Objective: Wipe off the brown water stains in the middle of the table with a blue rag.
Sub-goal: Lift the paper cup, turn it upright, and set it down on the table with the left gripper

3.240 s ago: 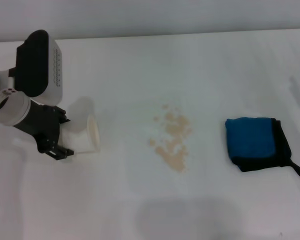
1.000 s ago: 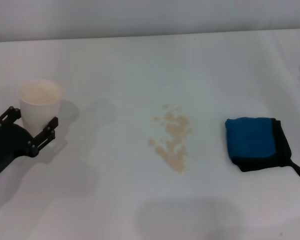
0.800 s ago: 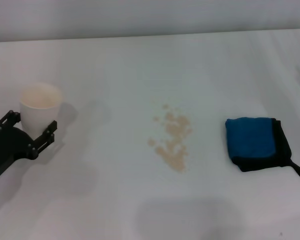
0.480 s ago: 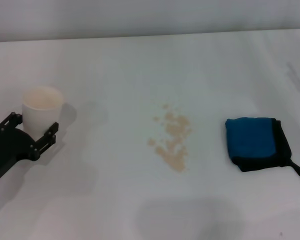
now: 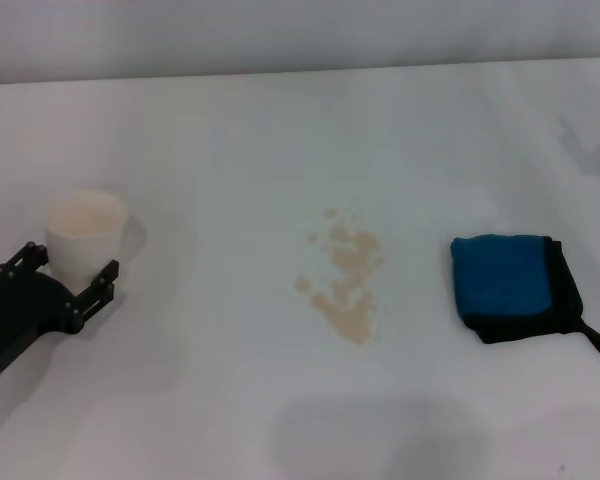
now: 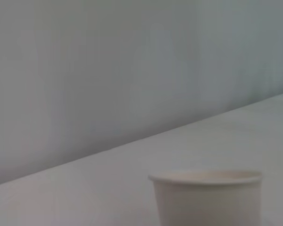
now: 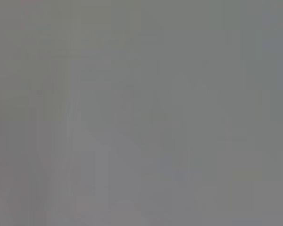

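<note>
Jaws of the left gripper [image 5: 68, 283]: spread apart, one finger at each side of the white paper cup [image 5: 84, 234], just short of its base; whether either finger touches the cup wall cannot be told. Gripper low at the left edge of the bench [image 5: 230, 400], black, its arm running off the lower left corner.

Cup: upright, mouth open upward, beige inside; seen close in the left wrist view [image 6: 207, 197], standing on the bench before a plain grey wall.

Brown water stains [image 5: 344, 287]: pale tan cluster of blotches and specks, mid-bench, well apart from the cup.

Blue rag [image 5: 505, 283]: folded, roughly square, black edging along its right side, short black loop tail at its lower right corner; lies flat on the bench to the right of the stains, apart from them.

Right gripper: out of sight in every view; jaws open.
</note>
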